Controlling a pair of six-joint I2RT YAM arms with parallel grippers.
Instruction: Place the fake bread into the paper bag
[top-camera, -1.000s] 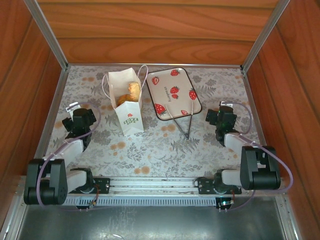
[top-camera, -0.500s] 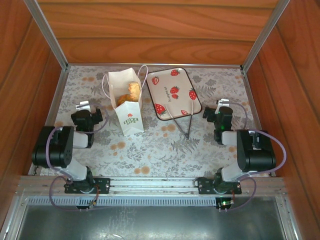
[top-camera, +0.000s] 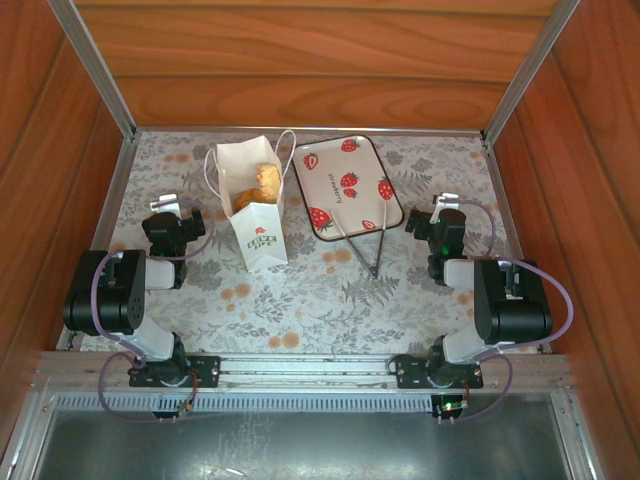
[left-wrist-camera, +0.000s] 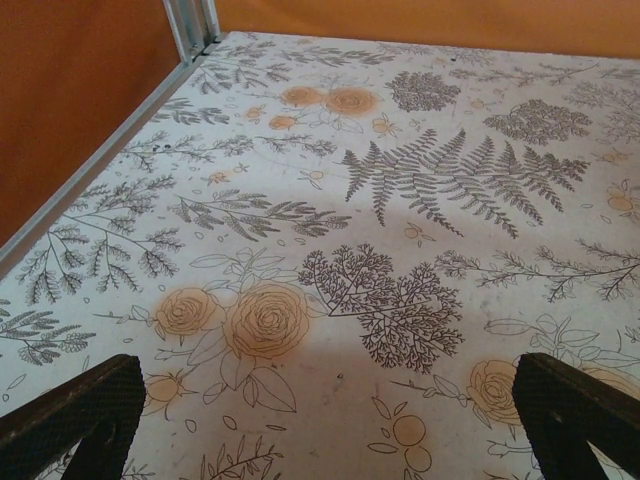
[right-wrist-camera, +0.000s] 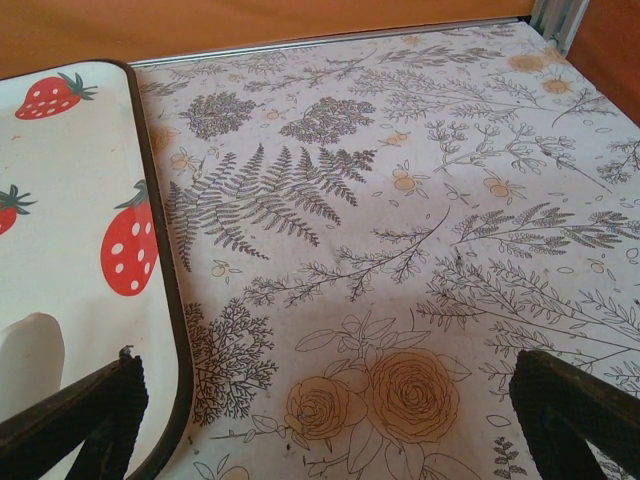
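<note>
The white paper bag (top-camera: 252, 212) with a green logo stands upright at the back left of the table. Golden-brown fake bread (top-camera: 262, 182) shows inside its open top. My left gripper (top-camera: 171, 222) sits low over the tablecloth to the left of the bag, apart from it. In the left wrist view it (left-wrist-camera: 325, 430) is open, with bare floral cloth between its black fingers (left-wrist-camera: 80, 412). My right gripper (top-camera: 440, 222) hovers right of the strawberry tray. The right wrist view shows it (right-wrist-camera: 325, 430) open and empty, its left finger (right-wrist-camera: 78, 420) over the tray's edge.
A strawberry-print tray (top-camera: 372, 160) lies tilted right of the bag, its dark rim (right-wrist-camera: 160, 250) close to my right gripper. Thin dark tongs (top-camera: 375, 250) lie in front of the tray. Wooden walls and metal rails (left-wrist-camera: 190, 25) enclose the table.
Both arms have reached slightly forward, their elbows moved toward the far side. Both grippers shifted slightly toward the far side and stayed open. Bag, bread and tray have not moved.
</note>
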